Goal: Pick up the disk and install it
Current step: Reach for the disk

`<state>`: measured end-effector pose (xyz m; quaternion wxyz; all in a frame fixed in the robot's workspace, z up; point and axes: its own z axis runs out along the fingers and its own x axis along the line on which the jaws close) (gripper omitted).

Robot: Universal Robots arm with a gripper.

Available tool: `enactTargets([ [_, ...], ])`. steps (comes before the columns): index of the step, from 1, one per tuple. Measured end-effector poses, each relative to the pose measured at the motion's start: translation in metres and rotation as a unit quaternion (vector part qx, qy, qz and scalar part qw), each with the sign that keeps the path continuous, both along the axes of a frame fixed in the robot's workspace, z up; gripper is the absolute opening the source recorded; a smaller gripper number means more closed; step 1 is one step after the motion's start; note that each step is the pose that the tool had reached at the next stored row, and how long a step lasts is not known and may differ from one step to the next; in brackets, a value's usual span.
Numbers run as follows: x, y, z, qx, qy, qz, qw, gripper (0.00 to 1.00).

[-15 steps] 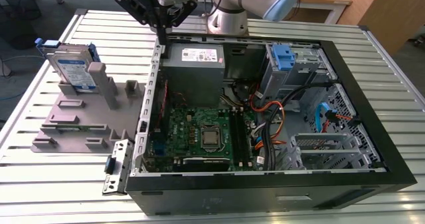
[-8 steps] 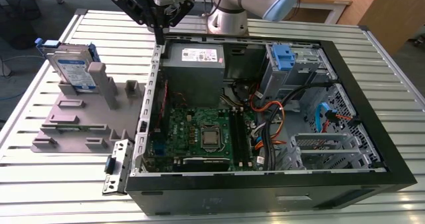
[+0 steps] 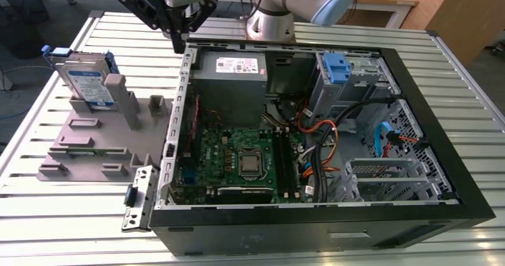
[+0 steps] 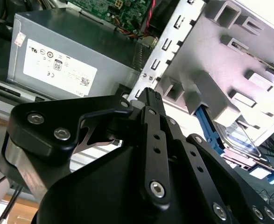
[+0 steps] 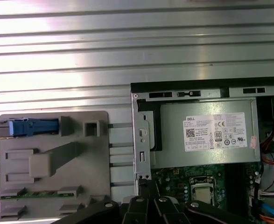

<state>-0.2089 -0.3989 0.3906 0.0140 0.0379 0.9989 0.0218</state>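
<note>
While above the slatted metal table (image 3: 71, 219), end effector (image 3: 178, 38) empty and closed, wooden furniture (image 3: 457, 12) behind.

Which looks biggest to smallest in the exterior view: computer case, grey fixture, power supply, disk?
1. computer case
2. grey fixture
3. power supply
4. disk
The last two look close, so their order is unsure.

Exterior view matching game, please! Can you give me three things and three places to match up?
Things:
1. disk
2. power supply
3. gripper

Places:
A. in the air above the edge of the computer case
B. standing upright in the grey holder
C. inside the computer case

Pairs: 1-B, 2-C, 3-A
</note>
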Motion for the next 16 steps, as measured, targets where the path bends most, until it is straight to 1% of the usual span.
enactTargets([
  [2, -0.0023, 0.0000, -0.0002, 0.0001, -0.0001, 0.000, 1.00000, 0.11],
  [11, -0.0030, 0.0000, -0.0002, 0.0000, 0.0000, 0.000, 1.00000, 0.11],
  [16, -0.0062, 0.0000, -0.0003, 0.0000, -0.0001, 0.000, 1.00000, 0.11],
])
